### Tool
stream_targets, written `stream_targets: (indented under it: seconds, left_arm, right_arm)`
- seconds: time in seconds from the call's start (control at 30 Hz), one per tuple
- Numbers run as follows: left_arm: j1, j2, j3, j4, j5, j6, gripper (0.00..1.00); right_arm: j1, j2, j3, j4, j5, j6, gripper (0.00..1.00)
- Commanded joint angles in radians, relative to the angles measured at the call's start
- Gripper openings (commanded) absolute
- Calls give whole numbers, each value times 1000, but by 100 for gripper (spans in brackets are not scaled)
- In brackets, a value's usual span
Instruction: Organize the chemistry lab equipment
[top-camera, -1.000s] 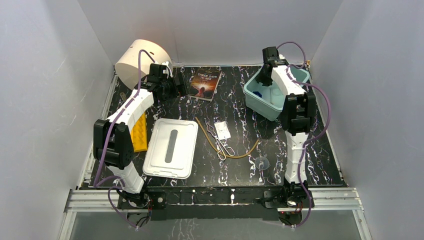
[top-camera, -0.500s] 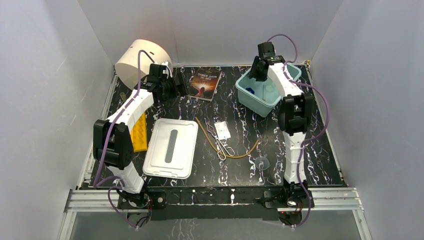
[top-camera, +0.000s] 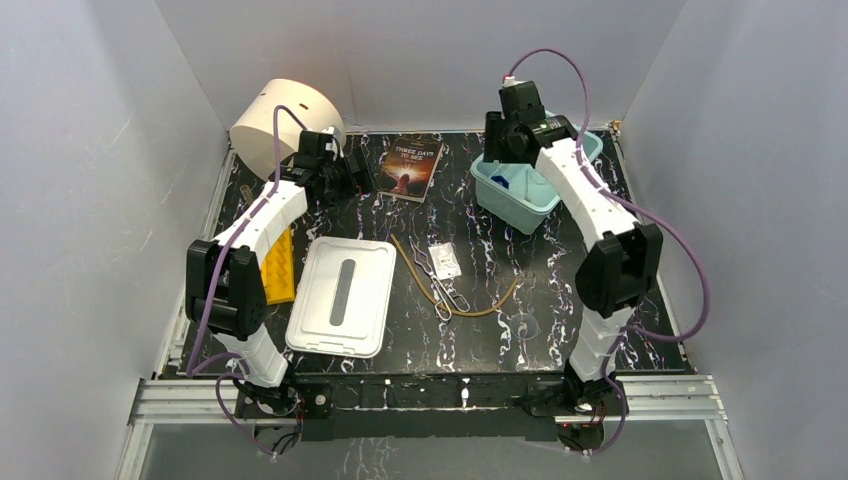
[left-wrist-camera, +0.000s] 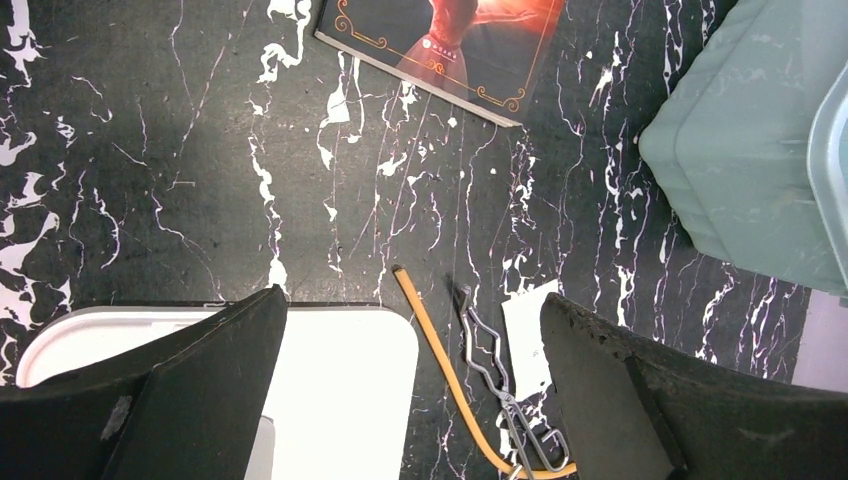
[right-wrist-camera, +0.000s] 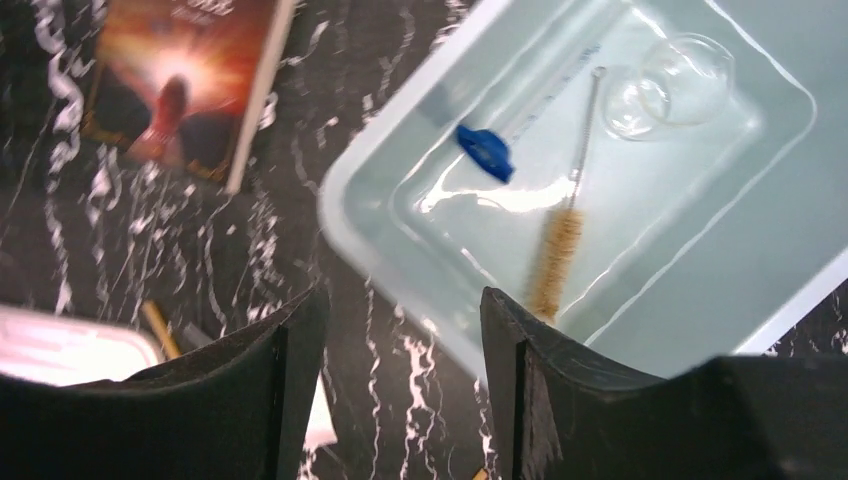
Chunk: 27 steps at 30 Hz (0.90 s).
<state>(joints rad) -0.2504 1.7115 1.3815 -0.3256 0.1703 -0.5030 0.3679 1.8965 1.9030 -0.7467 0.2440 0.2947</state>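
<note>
From above: tongs, tubing and packet lie mid-table; bin back right. Left wrist: left gripper gapes empty, tongs ahead of it — best straddle their middle squarely. Right wrist: right gripper spread, empty, over the bin holding brush, tube, beaker.

You get one readable text, book on the counter, cover title looks like "THREE DAYS TO SEE", small, blurry
</note>
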Motion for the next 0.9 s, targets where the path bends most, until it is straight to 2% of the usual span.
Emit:
stream_targets:
  seconds: [0.0, 0.13, 0.23, 0.37, 0.5, 0.77, 0.87]
  left_arm:
    - [10, -60, -13, -12, 19, -25, 98]
    - [17, -72, -40, -3, 29, -61, 98]
    - [24, -77, -56, -5, 31, -88, 98]
    - [40, -82, -73, -19, -2, -110, 95]
    - [51, -77, -49, -117, -152, -141, 82]
    - [56, -97, -66, -106, -132, -139, 85]
    - [57, -98, -68, -100, -129, -130, 86]
  right_arm:
    - [95, -97, -92, 17, -76, -118, 66]
    - [223, -158, -249, 60, -159, -164, 69]
    - [344, -161, -356, 92, -167, -171, 70]
    - [384, -114, -420, 182, -264, -122, 69]
    - [396, -16, -369, 252, -288, -108, 69]
    - [401, 196, -177, 237, -174, -30, 67]
    - [401, 243, -128, 238, -139, -14, 61]
